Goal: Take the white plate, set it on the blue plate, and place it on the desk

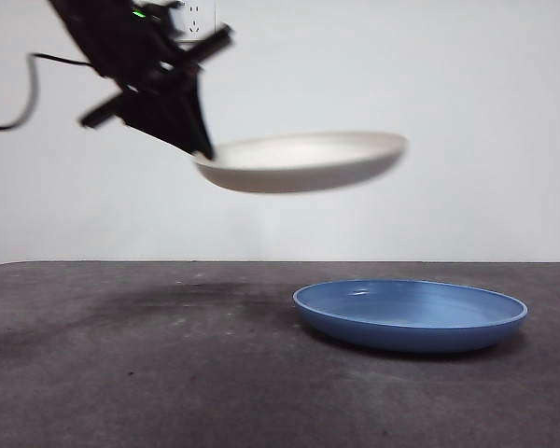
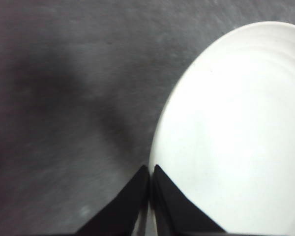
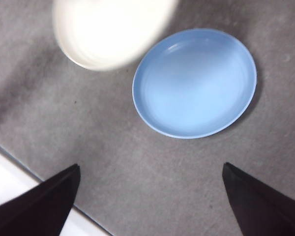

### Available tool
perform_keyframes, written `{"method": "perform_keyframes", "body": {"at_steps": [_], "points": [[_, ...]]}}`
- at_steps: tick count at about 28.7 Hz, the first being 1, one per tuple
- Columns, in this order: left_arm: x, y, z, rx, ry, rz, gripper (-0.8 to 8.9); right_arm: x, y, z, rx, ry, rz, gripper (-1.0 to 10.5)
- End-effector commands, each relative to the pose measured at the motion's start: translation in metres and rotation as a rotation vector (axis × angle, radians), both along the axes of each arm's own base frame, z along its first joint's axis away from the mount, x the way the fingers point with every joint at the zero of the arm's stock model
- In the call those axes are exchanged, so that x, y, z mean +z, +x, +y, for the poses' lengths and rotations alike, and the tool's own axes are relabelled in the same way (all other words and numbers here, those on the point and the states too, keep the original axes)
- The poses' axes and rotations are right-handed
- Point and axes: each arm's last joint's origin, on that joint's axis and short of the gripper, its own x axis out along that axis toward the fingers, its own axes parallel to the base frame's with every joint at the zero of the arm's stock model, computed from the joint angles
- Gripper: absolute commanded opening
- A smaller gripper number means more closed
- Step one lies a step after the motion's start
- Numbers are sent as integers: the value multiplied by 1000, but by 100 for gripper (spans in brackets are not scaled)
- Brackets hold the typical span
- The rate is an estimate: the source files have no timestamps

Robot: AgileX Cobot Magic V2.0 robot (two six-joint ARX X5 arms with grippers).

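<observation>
left gripper [image 2: 148, 172] clamped on white plate [image 1: 303, 161] rim, held level in air beside blue plate [image 1: 411, 314] for stacking; right gripper [image 3: 150, 196] waits, fingers apart.

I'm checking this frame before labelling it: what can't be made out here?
- White plate: blurred in the front view; cut off by the edge in both wrist views.
- Left gripper: the plate's underside hides its lower jaw's hold in the left wrist view.
- Right gripper: only jaw tips show, wide apart; absent from the front view.
- Blue plate: underside hidden.

Black angular pincer [image 1: 203, 149], green light, black cable
</observation>
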Motion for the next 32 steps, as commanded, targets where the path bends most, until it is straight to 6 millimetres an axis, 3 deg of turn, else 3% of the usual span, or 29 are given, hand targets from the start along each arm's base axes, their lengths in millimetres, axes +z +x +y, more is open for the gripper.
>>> {"method": "perform_keyframes", "body": {"at_steps": [1,7,13,22,27,29,32], "points": [[-6,10,-23,-32,-3,14,10,14,-7,-1,-30,10,-53,464],[-33,22,-62,-76,50,55,10,31,-23,-4,-62,4,-115,464],[-62,27,-89,-96,108,81,10,38,-32,-6,-74,-2,-137,464],[-93,29,-104,-119,136,118,10,37,-33,-6,-74,-4,-128,464],[-99,28,-108,-127,144,130,10,37,-34,-6,-74,-4,-127,464],[-98,26,-111,-134,141,123,79,37,-33,-6,-74,-4,-127,464],[-98,25,-111,-137,147,133,336,37,-34,-6,-74,-4,-127,464]]}}
